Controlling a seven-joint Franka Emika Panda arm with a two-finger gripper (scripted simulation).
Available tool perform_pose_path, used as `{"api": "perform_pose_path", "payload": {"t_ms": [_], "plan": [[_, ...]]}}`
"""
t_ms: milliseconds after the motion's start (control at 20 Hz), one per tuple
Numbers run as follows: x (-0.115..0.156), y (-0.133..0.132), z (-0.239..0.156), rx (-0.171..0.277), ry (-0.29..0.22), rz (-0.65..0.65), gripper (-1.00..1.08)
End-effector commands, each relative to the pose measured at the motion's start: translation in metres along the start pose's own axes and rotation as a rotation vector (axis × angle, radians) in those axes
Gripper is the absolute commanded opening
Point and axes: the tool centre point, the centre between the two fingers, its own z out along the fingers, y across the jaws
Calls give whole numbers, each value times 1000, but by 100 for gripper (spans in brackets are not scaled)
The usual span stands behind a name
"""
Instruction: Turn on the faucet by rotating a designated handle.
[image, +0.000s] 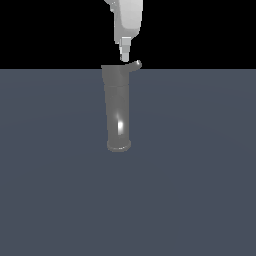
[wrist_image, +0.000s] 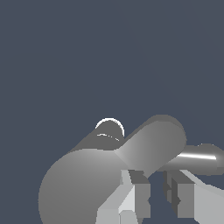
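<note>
The white gripper fingers (image: 125, 52) show in the exterior view as one narrow pale wedge hanging from the white robot gripper (image: 125, 59), so from here I cannot tell how far apart they stand. Their tip hovers right at the top of the faucet (image: 118, 107), a tall, glossy grey metallic cylinder with a flared base rim and a slightly wider cap section, standing upright on the flat slate-blue floor (image: 200, 190). The handle (image: 135, 65), a short, thin, curved grey lever with a rounded tip, juts from the faucet's cap toward the exterior view's right, and the finger tip sits just beside its root, on the faucet's side of it; whether they touch cannot be told. A bright highlight runs down the lower part of the faucet, above its base rim.

In the wrist view the faucet's cap (wrist_image: 81, 192) fills the near ground as a broad rounded grey mass, with the faucet's base rim (wrist_image: 110, 127) seen beyond it as a small bright-edged arc. The handle (wrist_image: 153, 142) reaches out from the cap as a thick rounded bar. Two blocky grey fingers (wrist_image: 140, 197) stand just beside the faucet's cap, with a narrow gap between them, and nothing lies in that gap. One finger is just above the handle's root. A second shiny grey bar (wrist_image: 197, 158) lies past the handle, away from the faucet.
</note>
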Motion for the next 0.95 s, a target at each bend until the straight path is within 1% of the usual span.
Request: {"api": "perform_pose_path", "payload": {"t_ms": [0,900], "plan": [[16,-5,5,-7,1,22,-100],[63,-42,18,-28,1,74,-100]]}}
